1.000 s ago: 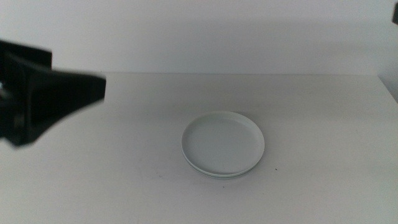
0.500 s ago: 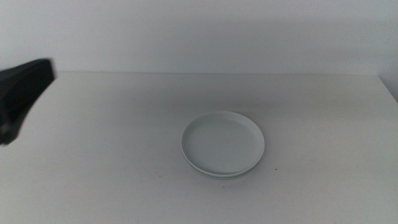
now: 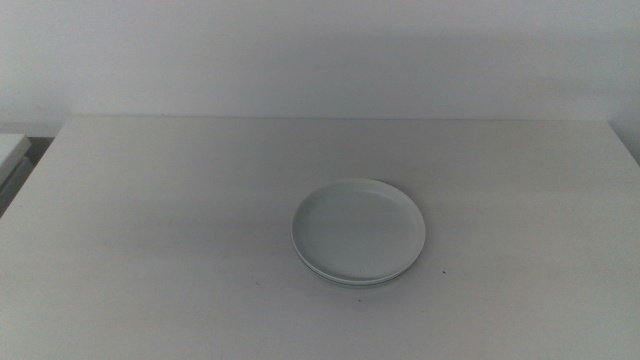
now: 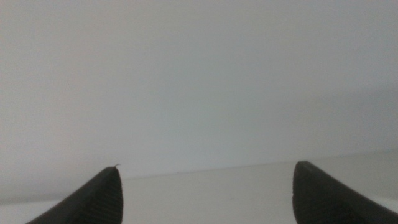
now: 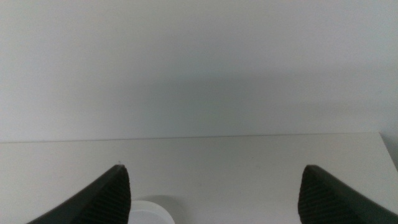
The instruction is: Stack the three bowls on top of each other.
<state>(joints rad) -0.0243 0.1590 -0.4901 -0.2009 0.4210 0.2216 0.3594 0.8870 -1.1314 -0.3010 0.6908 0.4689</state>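
The bowls stand as one stack [image 3: 358, 232] in the middle of the table. The top one is pale white-green. A second rim [image 3: 352, 282] shows under it at the front. I cannot tell the lower bowls apart, and no grey bowl shows. Neither arm is in the middle view. My left gripper [image 4: 205, 190] is open and empty, facing the wall over the table's far edge. My right gripper [image 5: 214, 190] is open and empty. A pale round rim [image 5: 149, 214], apparently the stack's, shows between its jaws.
The white table [image 3: 150, 220] ends at the back against a plain wall [image 3: 320, 50]. Its left edge drops off near a pale object [image 3: 12, 150] beside the table. A small dark speck [image 3: 443, 270] lies right of the stack.
The left arm has drawn back to the left and left the middle view. The stack has not moved.
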